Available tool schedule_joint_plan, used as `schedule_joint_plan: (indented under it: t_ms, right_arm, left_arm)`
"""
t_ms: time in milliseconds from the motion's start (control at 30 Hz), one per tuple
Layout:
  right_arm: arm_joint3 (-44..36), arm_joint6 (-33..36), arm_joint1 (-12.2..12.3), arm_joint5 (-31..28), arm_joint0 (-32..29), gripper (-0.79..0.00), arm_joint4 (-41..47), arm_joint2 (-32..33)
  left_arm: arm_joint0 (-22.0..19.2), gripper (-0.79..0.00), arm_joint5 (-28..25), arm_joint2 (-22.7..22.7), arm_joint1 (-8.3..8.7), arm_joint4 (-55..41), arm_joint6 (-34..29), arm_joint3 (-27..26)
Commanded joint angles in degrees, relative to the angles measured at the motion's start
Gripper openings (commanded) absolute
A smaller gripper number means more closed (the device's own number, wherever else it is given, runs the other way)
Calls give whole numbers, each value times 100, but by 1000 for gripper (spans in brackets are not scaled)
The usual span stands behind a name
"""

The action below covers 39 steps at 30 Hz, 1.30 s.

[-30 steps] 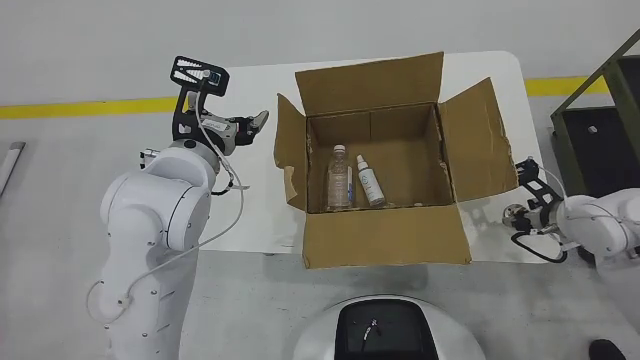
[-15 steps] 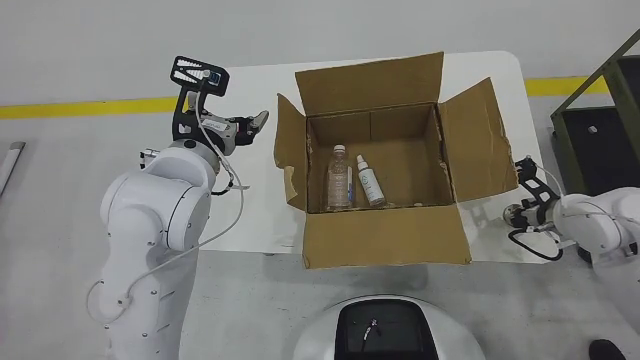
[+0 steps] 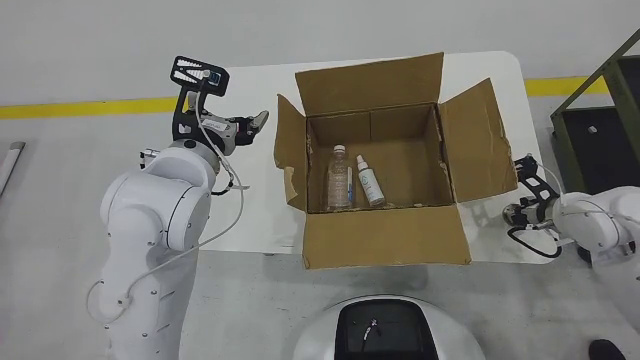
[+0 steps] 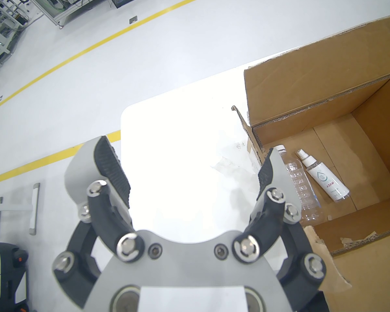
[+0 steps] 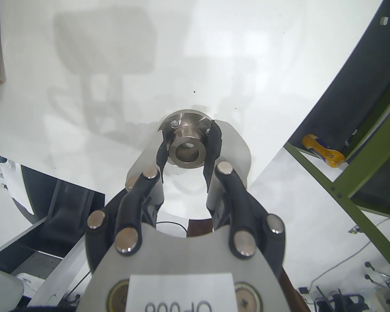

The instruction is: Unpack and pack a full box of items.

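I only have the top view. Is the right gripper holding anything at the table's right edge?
Observer: Not yet. The right gripper is still closing around a flanged metal bushing, which stands on the table.
Operator: And the left one?
Observer: The left gripper is open, with nothing between its fingers.
Operator: What exactly is left to unpack?
Observer: A clear bottle with a white cap and a spray bottle lie side by side on the floor of the box.
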Motion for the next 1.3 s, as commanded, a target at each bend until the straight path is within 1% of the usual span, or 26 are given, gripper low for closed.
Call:
schedule_joint_plan:
  t_ms: [0,33,67,167,333,467,533,667,767,867,967,1000,1100,1167,1267]
  right_arm:
    - [16,-10,1,13,-3,-665,22,-1]
    - [14,-12,2,18,-3,-779,28,-1]
    - [-1,-14,3,25,-1,-785,48,6]
    - [-99,-44,7,104,8,-785,230,119]
    - [-244,-179,14,366,73,-785,1044,595]
    - [-289,-820,-13,795,179,-785,2298,1272]
    - [-307,-1333,-43,996,225,-785,3106,1668]
    - [-599,-1850,-72,732,205,-785,4121,2018]
    - [-844,-1970,-74,516,297,-785,4511,2003]
    - [-1009,-1916,-83,420,530,-785,4900,1690]
    - [-1060,-1706,-96,310,885,-785,4956,1045]
    - [-1048,-1617,-100,276,1042,-785,4837,782]
    - [-1008,-1427,-130,163,1497,-785,4052,-163]
    - [-811,-1437,-179,225,1735,-785,3519,-814]
    - [-465,-1648,-286,390,2053,-785,2752,-1714]
  left_arm:
    - [0,0,0,0,0,0,0,0]
    - [0,0,0,0,0,0,0,0]
    - [0,0,0,0,0,0,0,0]
    - [0,0,0,0,0,0,0,0]
    - [0,0,0,0,0,0,0,0]
    - [0,0,0,0,0,0,0,0]
    - [0,0,0,0,0,0,0,0]
    - [0,0,0,0,0,0,0,0]
    - [0,0,0,0,0,0,0,0]
    - [0,0,0,0,0,0,0,0]
    - [0,0,0,0,0,0,0,0]
    - [0,0,0,0,0,0,0,0]
    - [0,0,0,0,0,0,0,0]
    - [0,0,0,0,0,0,0,0]
    - [0,0,0,0,0,0,0,0]
